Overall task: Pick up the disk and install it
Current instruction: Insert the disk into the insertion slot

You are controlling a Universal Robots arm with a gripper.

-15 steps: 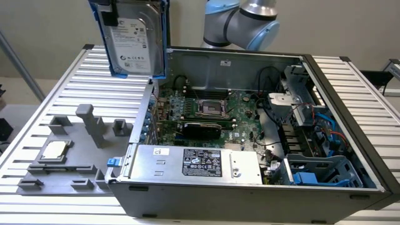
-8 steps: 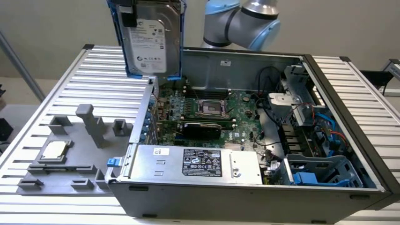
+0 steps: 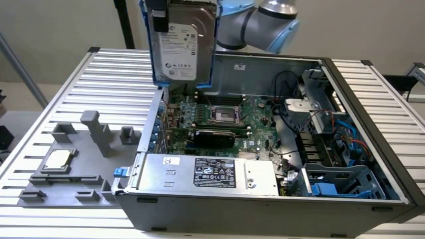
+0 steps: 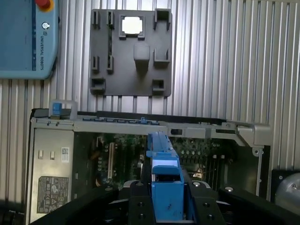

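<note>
A robot arm (image 3: 265, 20) holds the disk (image 3: 182, 45) in the air above an open computer case (image 3: 265, 211) that lies on its side on a ribbed metal counter (image 3: 113, 74). In the exterior view the disk stands upright near the top of the picture. Its white label faces the camera, and blue rails run down both of its long sides. It hangs over the far corner of the case on the exterior view's left, raised above the green motherboard (image 3: 219, 112). In the wrist view the disk (image 4: 161, 150) is seen edge-on, as a blue rail reaching out from the claw (image 4: 166, 194). The claw is clenched on the disk, with its black jaws pressed against either side of it. Inside the case, a large silver box with a black label (image 3: 212, 174) sits along the near wall. A blue drive cage (image 3: 339, 184) fills the near corner on the exterior view's right. Outside the case, on the exterior view's left, a grey fixture tray (image 3: 89, 196) rests on the counter. A small square silver chip (image 3: 57, 159) lies in one of the tray's pockets. The wrist view also shows this tray (image 4: 122, 61) and chip (image 4: 131, 25) beyond the case wall. Beside them is a blue teach pendant (image 4: 26, 37) with a red button.
</note>
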